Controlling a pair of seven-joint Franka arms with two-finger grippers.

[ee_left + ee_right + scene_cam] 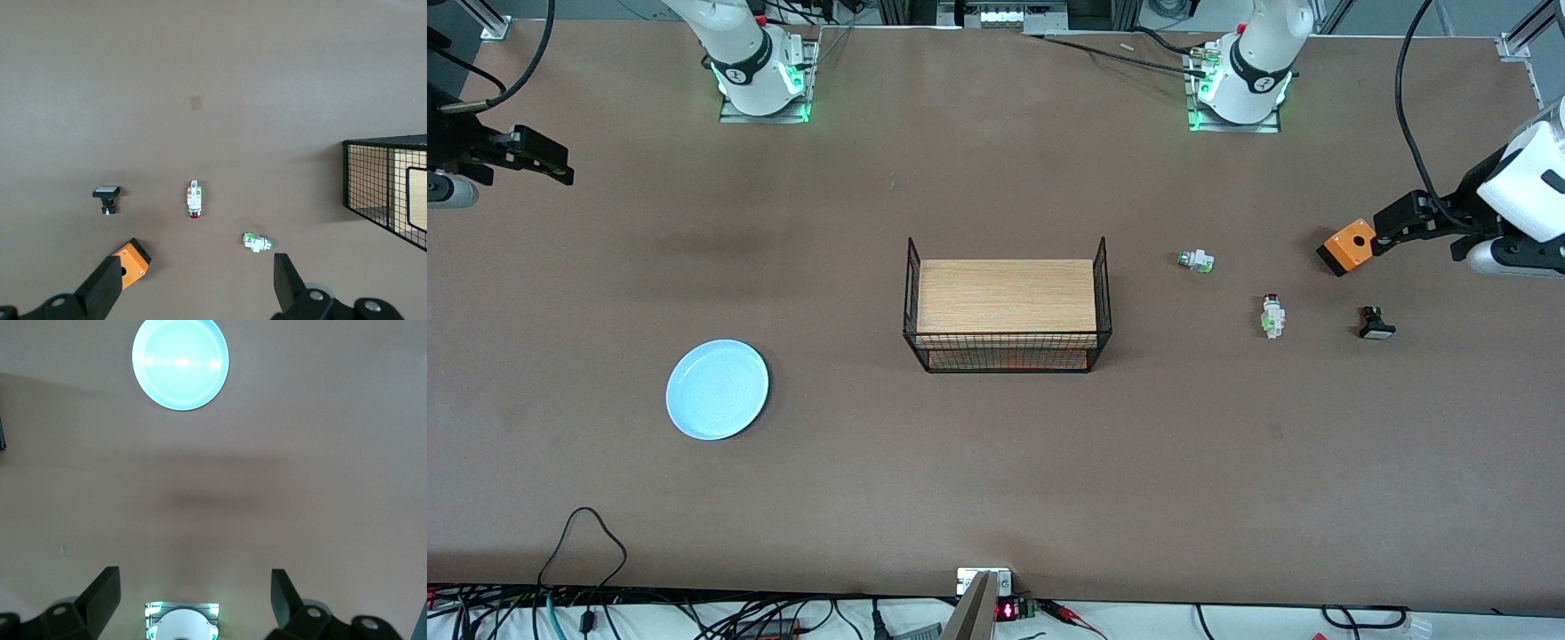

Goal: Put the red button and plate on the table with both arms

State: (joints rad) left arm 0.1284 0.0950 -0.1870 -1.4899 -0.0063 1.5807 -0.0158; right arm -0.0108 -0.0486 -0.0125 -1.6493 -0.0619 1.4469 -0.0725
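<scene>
The red button (1272, 316) lies on the brown table (996, 489) toward the left arm's end; it also shows in the left wrist view (194, 200). The light blue plate (717, 389) lies flat on the table toward the right arm's end and shows in the right wrist view (180, 363). My left gripper (1392, 227) is open and empty, up in the air over the table's left-arm end beside an orange box; in its wrist view (197, 287) the fingers stand wide apart. My right gripper (556, 160) is open and empty, high over the table's right-arm end (193, 600).
A black wire basket with a wooden bottom (1007, 307) stands mid-table. Near the red button lie a white switch with a green cap (1195, 260), a black-bodied switch with a white face (1376, 324) and an orange box (1347, 246). Cables run along the table's near edge.
</scene>
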